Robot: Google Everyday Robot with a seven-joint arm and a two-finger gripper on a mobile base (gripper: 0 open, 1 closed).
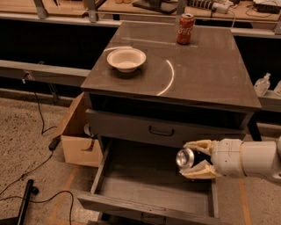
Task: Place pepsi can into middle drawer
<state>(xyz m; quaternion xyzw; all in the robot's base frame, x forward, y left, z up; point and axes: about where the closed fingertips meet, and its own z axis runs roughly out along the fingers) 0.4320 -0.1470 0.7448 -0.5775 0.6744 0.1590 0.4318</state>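
At four o'clock, gripper [192, 159] clamps pepsi can [184, 157] sideways over open middle drawer [149, 188], apparently positioned for release inside.

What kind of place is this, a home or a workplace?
Probably a lab or workshop: workbenches with gear run behind the cabinet, and loose cables and a cardboard box lie on the floor. The gripper holds the pepsi can above the open middle drawer.

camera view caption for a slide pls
End effector holds the pepsi can above the open middle drawer.
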